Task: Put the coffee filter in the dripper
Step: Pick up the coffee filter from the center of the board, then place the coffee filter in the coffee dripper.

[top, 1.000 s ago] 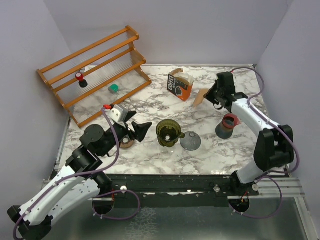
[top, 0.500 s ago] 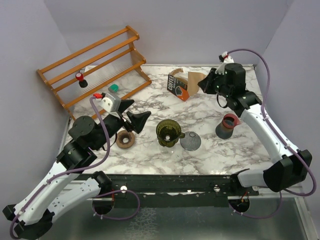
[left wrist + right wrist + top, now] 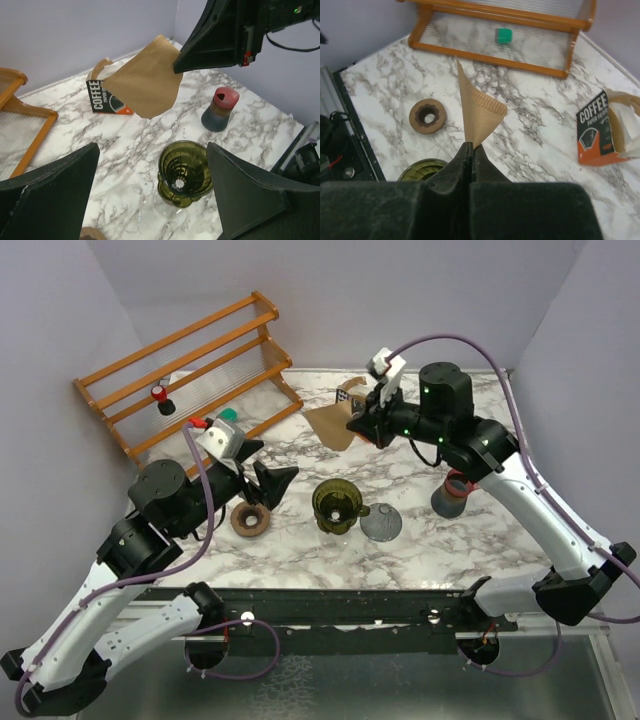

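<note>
A robot lab cell: plain lilac walls (image 3: 400,300) box in a marble-look table (image 3: 290,545), with two arms (image 3: 545,510) bolted to a metal rail (image 3: 350,606) in front of the dripper (image 3: 337,505) and a wooden rack (image 3: 190,380) behind-left of it.

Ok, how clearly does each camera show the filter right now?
Left wrist: brown paper coffee filter sharp, evenly lit; left tool dark, soft-edged. Right wrist: its creases crisp; right tool a black foreground mass. Top: even light, no glare.
</note>
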